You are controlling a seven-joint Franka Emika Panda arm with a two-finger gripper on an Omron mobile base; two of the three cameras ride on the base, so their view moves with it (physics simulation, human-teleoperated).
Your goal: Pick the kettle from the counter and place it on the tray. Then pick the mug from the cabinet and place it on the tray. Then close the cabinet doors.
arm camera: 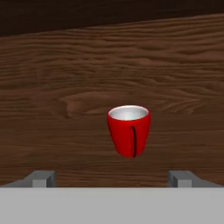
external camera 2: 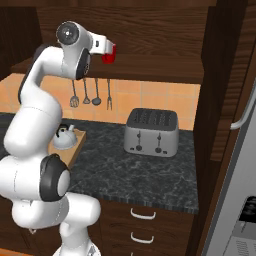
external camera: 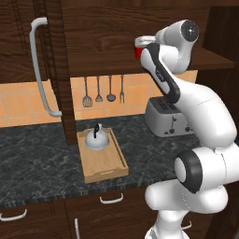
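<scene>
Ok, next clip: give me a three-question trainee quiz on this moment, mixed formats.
1. True or false: the kettle already sits on the tray.
2. Multiple choice: the mug is
A. on the counter
B. on the cabinet shelf
C. on the tray
3. Short answer: in the hand view, how does the claw stand with respect to the mug?

Key
1. True.
2. B.
3. Open, with the mug ahead of it, right of centre between its fingertips, not yet touched.
</scene>
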